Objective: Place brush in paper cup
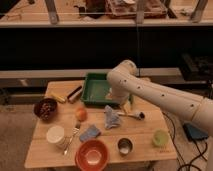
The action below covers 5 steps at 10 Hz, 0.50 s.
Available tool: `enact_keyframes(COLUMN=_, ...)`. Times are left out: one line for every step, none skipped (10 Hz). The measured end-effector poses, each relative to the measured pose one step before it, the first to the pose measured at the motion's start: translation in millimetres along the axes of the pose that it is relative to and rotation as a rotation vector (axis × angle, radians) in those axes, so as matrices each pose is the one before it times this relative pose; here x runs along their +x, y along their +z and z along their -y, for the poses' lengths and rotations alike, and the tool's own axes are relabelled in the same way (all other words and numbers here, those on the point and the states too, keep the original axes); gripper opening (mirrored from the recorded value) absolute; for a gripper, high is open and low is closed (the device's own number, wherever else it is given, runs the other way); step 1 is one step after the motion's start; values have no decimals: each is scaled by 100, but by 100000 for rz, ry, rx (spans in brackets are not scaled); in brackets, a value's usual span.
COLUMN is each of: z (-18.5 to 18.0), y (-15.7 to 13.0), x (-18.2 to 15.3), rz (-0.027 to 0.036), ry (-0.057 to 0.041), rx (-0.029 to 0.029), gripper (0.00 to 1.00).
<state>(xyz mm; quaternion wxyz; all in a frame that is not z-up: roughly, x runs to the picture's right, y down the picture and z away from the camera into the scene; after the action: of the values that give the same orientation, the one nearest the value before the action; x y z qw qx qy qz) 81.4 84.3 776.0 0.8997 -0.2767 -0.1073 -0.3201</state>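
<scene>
Our gripper (126, 105) hangs low over the right side of the table (150, 150), at the near right corner of the green tray (95, 90). Its jaws are spread wide and carry nothing. We judge this to be the reaching step: the grasp is not yet made.

The brush (134, 115) lies flat on the wood just below and slightly right of the jaws, close but apart from them as far as we can tell. Its pale handle points left and its dark round head points right. A crumpled grey cloth (112, 118) lies just beside the handle end, perhaps touching it, so we would come down nearer the middle of the handle to avoid pinching the fabric.

The next move, as we read it, is a short descent with the jaws set across the handle, then a firm close and a lift.

Further out, the paper cup (55, 135) stands upright near the front left corner, well apart from the brush. A fork (73, 135) lies just beside it, and the orange bowl (92, 155) and a small metal cup (124, 146) sit along the front edge. The carry will have to cross most of the table, pass over the blue sponge (90, 133) and end with the brush tipped upright above the cup's mouth.
</scene>
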Motion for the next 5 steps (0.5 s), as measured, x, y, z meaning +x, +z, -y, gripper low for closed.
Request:
enact_keyframes(z=-370, y=100, x=431, rz=149, ry=4288, rx=-534, gripper=80)
enact_keyframes(z=-458, y=90, x=521, rz=-174, ry=3170, rx=-601, gripper=80)
enact_keyframes(z=-132, y=-18, x=30, rz=45, ry=458, rx=-457, gripper=80)
enact_keyframes(z=205, y=26, x=-174, rz=272, ry=-239, rx=112, gripper=80)
enact_keyframes(z=50, y=161, x=127, rz=579, ry=254, rx=-215, gripper=80)
